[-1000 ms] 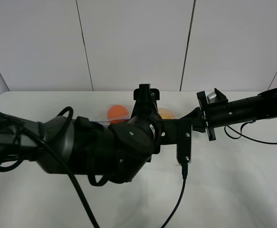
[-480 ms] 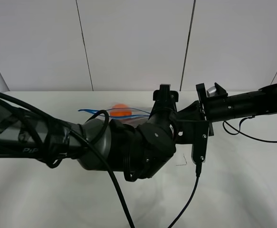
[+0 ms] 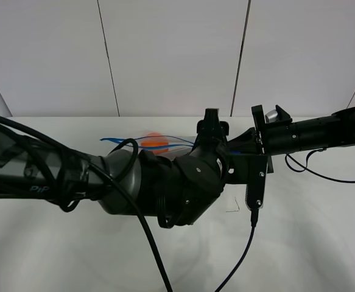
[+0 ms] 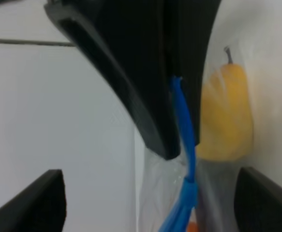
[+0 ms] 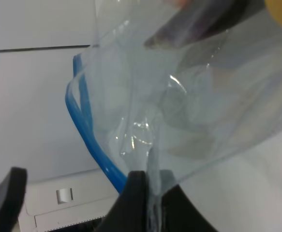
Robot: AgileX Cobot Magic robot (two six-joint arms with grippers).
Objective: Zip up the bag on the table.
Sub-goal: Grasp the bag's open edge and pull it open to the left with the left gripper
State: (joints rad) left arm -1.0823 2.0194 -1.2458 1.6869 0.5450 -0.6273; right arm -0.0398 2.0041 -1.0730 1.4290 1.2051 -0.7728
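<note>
The bag (image 3: 165, 145) is held up off the table (image 3: 311, 237), mostly hidden behind my left arm. Its blue zipper strip (image 3: 119, 142) runs left to right, with an orange (image 3: 154, 141) showing behind it. My left gripper (image 4: 177, 121) is closing on the blue zipper strip (image 4: 184, 145), and a yellow pear-like fruit (image 4: 225, 116) shows through the plastic beside it. In the exterior view this gripper (image 3: 212, 131) sits near the strip's right part. My right gripper (image 5: 148, 193) is shut on the clear plastic (image 5: 179, 106) at the bag's end, next to the strip (image 5: 85, 125). In the exterior view it (image 3: 250, 146) is partly hidden.
My left arm (image 3: 134, 182) with its cables crosses the middle of the table. My right arm (image 3: 323, 131) reaches in from the right, trailing a cable (image 3: 323, 173). A grey panelled wall (image 3: 177, 55) stands behind the table's far edge.
My left arm has moved to the right along the bag. The blue zipper strip has come into view on the left, stretched out and raised. The last half second shows my left gripper moving slowly and starting to close.
</note>
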